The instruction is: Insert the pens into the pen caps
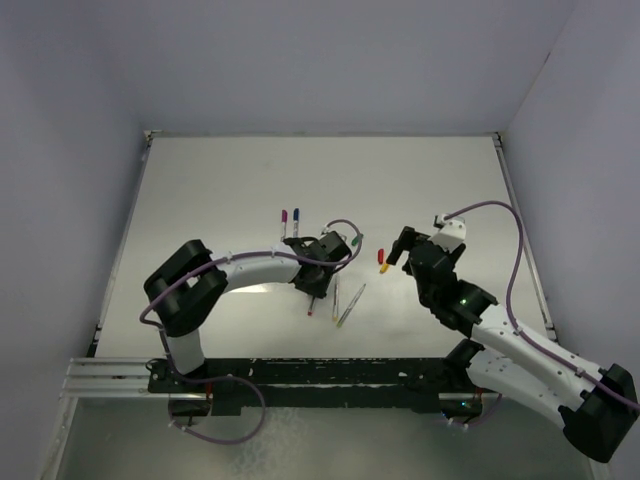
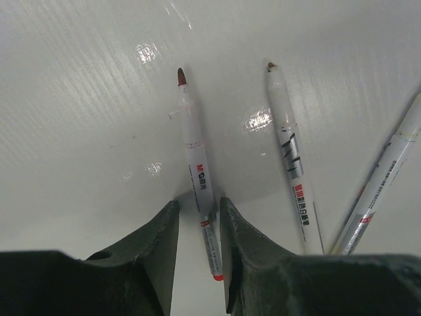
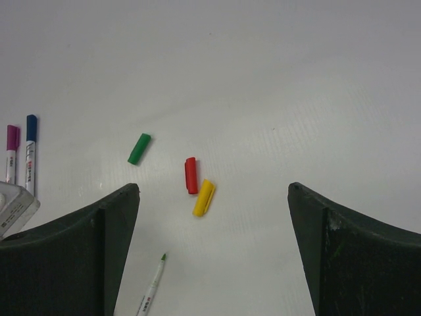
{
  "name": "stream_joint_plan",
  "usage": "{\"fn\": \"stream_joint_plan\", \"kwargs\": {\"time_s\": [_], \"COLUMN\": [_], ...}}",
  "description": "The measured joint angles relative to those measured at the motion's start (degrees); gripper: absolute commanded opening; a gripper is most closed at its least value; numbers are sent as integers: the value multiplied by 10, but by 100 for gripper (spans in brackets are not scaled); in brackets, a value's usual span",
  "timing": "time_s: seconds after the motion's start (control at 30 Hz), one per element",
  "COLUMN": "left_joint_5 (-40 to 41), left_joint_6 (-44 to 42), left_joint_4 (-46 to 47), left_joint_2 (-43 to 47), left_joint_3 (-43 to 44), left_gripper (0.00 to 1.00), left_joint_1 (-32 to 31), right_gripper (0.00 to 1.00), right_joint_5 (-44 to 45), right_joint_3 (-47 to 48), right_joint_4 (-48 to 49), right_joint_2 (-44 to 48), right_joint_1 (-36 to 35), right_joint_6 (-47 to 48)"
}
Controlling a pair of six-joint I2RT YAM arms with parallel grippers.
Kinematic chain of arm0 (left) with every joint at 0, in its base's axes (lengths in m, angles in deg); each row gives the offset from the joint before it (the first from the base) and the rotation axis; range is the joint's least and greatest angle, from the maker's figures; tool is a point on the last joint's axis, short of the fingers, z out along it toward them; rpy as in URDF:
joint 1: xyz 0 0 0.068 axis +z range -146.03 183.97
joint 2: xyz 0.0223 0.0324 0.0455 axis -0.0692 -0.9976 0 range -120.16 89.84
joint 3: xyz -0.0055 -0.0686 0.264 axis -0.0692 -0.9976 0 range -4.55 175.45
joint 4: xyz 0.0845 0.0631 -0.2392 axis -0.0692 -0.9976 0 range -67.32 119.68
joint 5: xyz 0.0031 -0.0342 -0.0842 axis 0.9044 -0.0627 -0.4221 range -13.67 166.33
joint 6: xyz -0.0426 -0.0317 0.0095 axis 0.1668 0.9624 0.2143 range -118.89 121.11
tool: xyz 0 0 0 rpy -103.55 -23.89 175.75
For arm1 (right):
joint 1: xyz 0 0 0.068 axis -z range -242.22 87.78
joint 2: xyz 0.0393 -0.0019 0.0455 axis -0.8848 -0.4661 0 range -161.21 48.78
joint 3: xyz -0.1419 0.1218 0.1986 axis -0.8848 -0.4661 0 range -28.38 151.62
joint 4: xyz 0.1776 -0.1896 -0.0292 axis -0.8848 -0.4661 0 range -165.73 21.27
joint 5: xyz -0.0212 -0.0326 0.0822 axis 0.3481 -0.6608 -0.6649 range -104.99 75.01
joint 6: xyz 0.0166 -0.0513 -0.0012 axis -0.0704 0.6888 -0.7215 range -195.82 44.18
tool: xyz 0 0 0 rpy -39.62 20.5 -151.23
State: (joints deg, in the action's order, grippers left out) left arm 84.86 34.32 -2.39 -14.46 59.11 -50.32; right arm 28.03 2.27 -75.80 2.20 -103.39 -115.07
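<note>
My left gripper (image 1: 316,283) (image 2: 198,204) is low over the table, open, its jaws straddling the rear of a red-tipped pen (image 2: 194,151). The right finger (image 2: 237,230) touches the pen's barrel; a gap shows on the other side. Two more uncapped pens (image 2: 289,151) (image 2: 385,184) lie to its right. My right gripper (image 1: 401,248) (image 3: 214,187) is wide open and empty above the red cap (image 3: 191,175) and yellow cap (image 3: 204,197). The green cap (image 3: 139,149) lies to their left. A green-tipped pen (image 3: 152,286) lies nearer.
Two pens with a purple cap (image 1: 284,222) and a blue cap (image 1: 296,220) on them lie side by side behind the left gripper; they also show in the right wrist view (image 3: 12,155) (image 3: 30,151). The table (image 1: 220,190) has raised edges at left, right and back.
</note>
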Motion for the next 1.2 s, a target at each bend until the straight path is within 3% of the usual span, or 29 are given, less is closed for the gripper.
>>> {"fn": "stream_joint_plan", "kwargs": {"time_s": [0.1, 0.27, 0.3, 0.73, 1.07, 1.2], "left_joint_5": [-5, -16, -23, -38, -28, -30], "left_joint_6": [-1, -5, -7, -9, -5, 4], "left_joint_4": [1, 12, 20, 44, 81, 70], "left_joint_2": [-1, -5, -6, 5, 48, 73], "left_joint_3": [0, 1, 1, -19, -57, -76], "left_gripper": [25, 1, 0, 0, 0, 0], "left_joint_1": [0, 3, 3, 6, 6, 2], "right_gripper": [96, 96, 96, 84, 62, 60], "right_joint_5": [5, 13, 15, 20, 5, -13], "right_joint_3": [0, 0, 0, 5, 80, 103], "right_joint_4": [-2, -8, -9, -17, -45, -53], "right_joint_2": [0, 2, 3, 9, -133, -186], "right_joint_1": [0, 0, 0, 0, 0, 1], "right_joint_6": [-3, -11, -12, 5, 16, 19]}}
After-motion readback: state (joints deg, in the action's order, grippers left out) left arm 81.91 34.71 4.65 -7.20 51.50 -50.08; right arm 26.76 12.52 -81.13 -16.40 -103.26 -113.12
